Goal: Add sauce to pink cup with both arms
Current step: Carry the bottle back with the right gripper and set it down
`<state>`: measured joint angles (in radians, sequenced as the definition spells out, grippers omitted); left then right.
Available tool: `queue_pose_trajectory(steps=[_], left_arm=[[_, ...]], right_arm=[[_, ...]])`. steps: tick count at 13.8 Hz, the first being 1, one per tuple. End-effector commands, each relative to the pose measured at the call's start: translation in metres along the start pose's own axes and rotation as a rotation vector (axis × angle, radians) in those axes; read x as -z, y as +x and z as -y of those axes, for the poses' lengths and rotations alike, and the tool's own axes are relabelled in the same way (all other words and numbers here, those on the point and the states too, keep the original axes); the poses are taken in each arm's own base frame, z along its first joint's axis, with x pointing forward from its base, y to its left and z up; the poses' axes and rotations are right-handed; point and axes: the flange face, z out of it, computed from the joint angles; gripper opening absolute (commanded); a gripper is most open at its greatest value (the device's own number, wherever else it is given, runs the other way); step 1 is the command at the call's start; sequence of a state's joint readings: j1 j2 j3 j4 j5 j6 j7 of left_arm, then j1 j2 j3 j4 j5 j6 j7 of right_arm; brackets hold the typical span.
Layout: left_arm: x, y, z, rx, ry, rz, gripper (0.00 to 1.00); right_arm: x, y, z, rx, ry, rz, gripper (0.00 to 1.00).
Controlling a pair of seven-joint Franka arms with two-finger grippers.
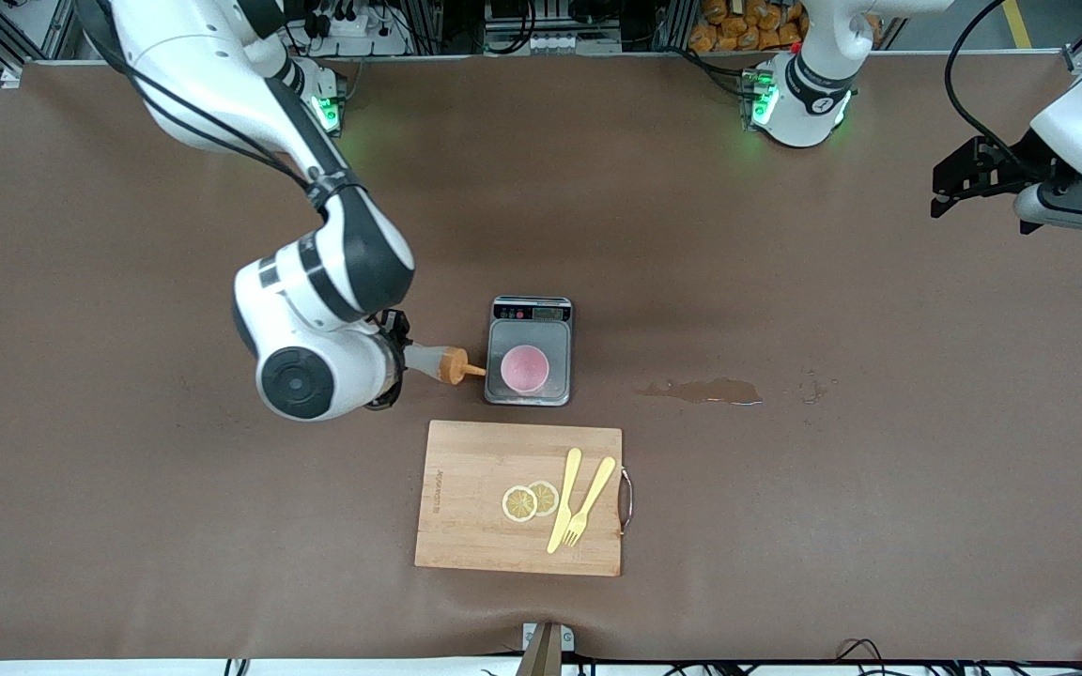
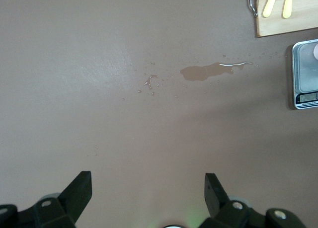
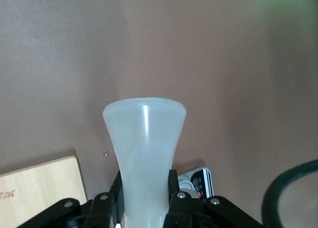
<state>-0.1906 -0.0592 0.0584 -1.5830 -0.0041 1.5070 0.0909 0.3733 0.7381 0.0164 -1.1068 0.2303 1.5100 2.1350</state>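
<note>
The sauce bottle (image 1: 428,360) is tipped on its side, its orange cap and nozzle (image 1: 458,367) pointing at the pink cup (image 1: 524,368) and ending just short of its rim. The cup stands on a small steel scale (image 1: 530,324). My right gripper (image 1: 397,361) is shut on the bottle, beside the scale toward the right arm's end. In the right wrist view the fingers (image 3: 172,181) clamp the translucent bottle (image 3: 144,138) at its narrow part. My left gripper (image 1: 950,183) waits open and empty above the table at the left arm's end; its view shows the spread gripper (image 2: 148,186).
A wooden cutting board (image 1: 466,469) with two lemon slices (image 1: 530,500), a yellow knife and a fork (image 1: 588,502) lies nearer the front camera than the scale. A brown spill stain (image 1: 703,390) lies toward the left arm's end, also in the left wrist view (image 2: 206,71).
</note>
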Motion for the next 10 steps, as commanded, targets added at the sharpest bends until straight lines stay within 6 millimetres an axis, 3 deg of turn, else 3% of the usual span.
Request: queue_pose_trajectory(steps=[1, 5, 10], left_arm=[[0.002, -0.003, 0.001, -0.015, 0.011, 0.001, 1.00], [0.002, -0.003, 0.001, -0.014, 0.011, 0.003, 1.00], [0.001, -0.004, 0.001, -0.014, 0.011, 0.006, 1.00]], right_arm=[[0.036, 0.029, -0.003, 0.037, -0.024, 0.091, 0.00], [0.049, 0.063, 0.001, 0.156, -0.065, 0.143, 0.00], [0.074, 0.163, 0.027, 0.255, -0.139, 0.387, 0.00]])
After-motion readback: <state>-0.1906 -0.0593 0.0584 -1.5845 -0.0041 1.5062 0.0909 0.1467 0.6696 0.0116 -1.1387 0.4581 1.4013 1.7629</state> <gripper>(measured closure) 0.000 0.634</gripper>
